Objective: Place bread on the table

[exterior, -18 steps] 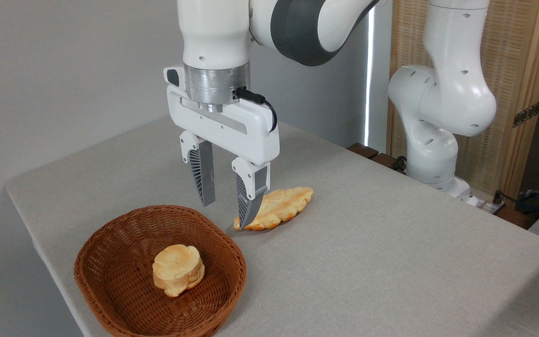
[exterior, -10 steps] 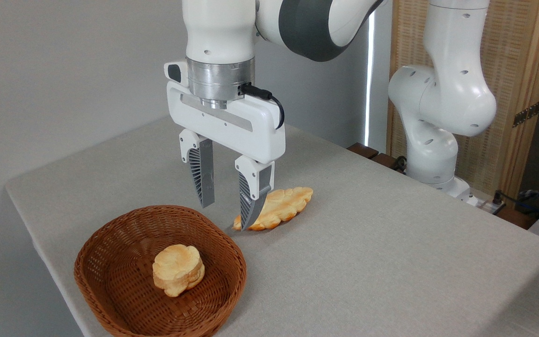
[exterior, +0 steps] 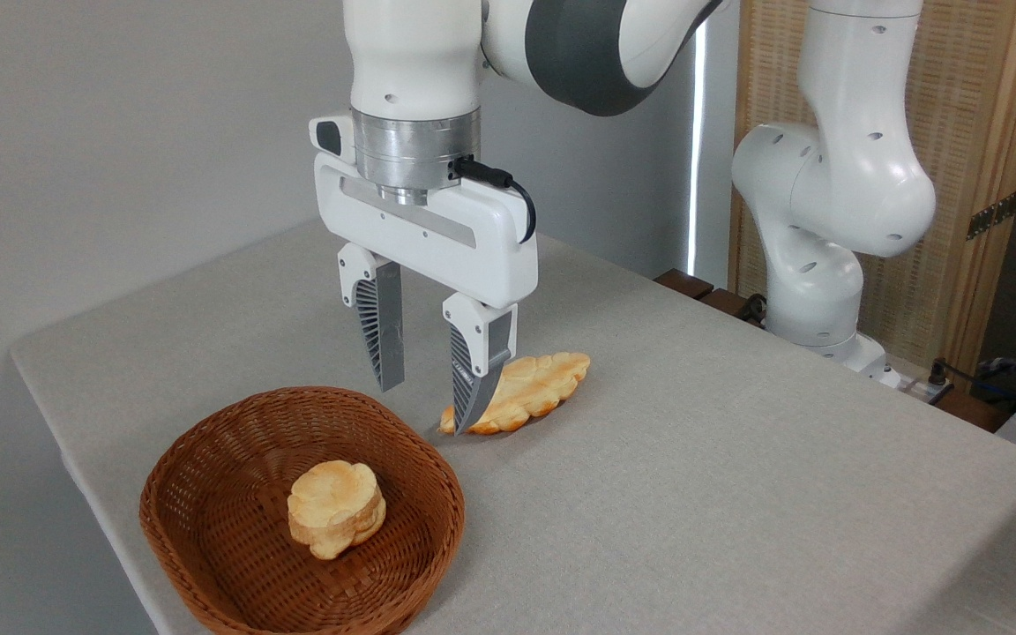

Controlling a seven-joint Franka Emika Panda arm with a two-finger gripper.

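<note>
Claw spread and empty above the counter; bread lies lower-left of it in the basket, well apart.

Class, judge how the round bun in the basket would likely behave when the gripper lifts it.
The bread looks thick and lumpy, so probably light and slightly squashy. Lying flat in the wicker basket, it seems unlikely to roll. The open gripper should probably squeeze gently.
</note>
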